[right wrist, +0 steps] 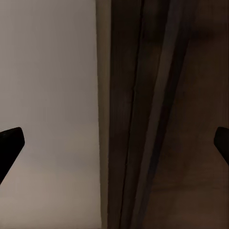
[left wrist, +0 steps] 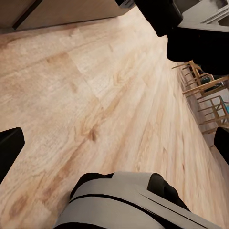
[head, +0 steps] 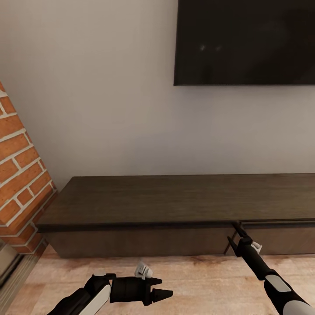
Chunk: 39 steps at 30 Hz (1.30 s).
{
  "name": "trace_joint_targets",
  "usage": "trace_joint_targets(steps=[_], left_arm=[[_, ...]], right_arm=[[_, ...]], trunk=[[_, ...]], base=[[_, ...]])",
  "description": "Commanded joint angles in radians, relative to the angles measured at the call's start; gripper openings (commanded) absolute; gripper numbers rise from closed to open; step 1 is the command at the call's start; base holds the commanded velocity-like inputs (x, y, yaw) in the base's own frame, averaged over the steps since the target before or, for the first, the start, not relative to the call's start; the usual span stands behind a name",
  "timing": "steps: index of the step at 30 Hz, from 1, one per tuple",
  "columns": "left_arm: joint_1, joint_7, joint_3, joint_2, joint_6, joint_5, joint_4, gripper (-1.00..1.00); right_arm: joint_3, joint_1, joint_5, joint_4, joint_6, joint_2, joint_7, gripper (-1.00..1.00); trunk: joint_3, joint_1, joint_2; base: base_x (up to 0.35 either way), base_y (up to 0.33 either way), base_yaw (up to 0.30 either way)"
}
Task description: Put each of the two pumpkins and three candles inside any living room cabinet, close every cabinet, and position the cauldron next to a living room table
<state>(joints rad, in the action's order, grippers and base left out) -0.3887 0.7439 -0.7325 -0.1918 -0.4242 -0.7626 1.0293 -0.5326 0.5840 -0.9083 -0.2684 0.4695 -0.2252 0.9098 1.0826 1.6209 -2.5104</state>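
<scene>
1. The right gripper (head: 238, 236) is at the front top edge of the TV console (head: 175, 201), at the seam between two drawer fronts, right of the middle.
2. Its fingers are spread wide in the right wrist view and hold nothing; the console's edge runs between them.
3. The left gripper (head: 164, 291) hangs low over the wooden floor (left wrist: 95, 95), open and empty, well apart from the console.
4. The right arm looks better placed to pull a drawer.
</scene>
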Motion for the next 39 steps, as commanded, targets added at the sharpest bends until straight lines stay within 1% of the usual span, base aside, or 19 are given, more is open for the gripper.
trace_joint_targets(steps=[1, 5, 15, 18, 24, 39], left_arm=[[-0.001, -0.001, -0.002, -0.001, -0.008, -0.01, 0.0, 1.0], [-0.001, -0.001, -0.002, 0.0, -0.008, -0.01, 0.0, 1.0], [-0.001, -0.001, -0.005, 0.0, -0.008, -0.01, 0.0, 1.0], [-0.001, -0.001, -0.006, 0.0, -0.008, -0.01, 0.0, 1.0], [-0.001, -0.001, -0.006, 0.0, -0.008, -0.01, 0.0, 1.0], [-0.001, 0.001, -0.006, 0.0, -0.008, -0.01, 0.003, 1.0]], right_arm=[[-0.001, 0.001, -0.006, 0.001, 0.008, 0.0, 0.002, 1.0], [-0.001, 0.001, -0.006, 0.002, 0.008, -0.001, 0.003, 1.0], [-0.001, -0.001, -0.009, 0.002, 0.008, -0.002, 0.007, 1.0], [-0.001, -0.001, -0.009, 0.002, 0.008, -0.002, 0.007, 1.0], [-0.001, -0.001, -0.009, 0.002, 0.008, -0.003, 0.008, 1.0], [-0.001, -0.001, -0.009, 0.002, 0.008, -0.003, 0.01, 1.0]], trunk=[[0.001, 0.0, 0.0], [0.001, 0.0, 0.0], [0.04, 0.004, -0.003], [0.04, 0.004, -0.003], [0.063, 0.007, -0.004], [0.063, 0.007, -0.004]], base=[[0.0, 0.0, 0.0], [0.0, 0.0, 0.0], [0.0, 0.0, 0.0], [0.0, 0.0, 0.0], [0.0, 0.0, 0.0], [0.007, 0.0, 0.0]])
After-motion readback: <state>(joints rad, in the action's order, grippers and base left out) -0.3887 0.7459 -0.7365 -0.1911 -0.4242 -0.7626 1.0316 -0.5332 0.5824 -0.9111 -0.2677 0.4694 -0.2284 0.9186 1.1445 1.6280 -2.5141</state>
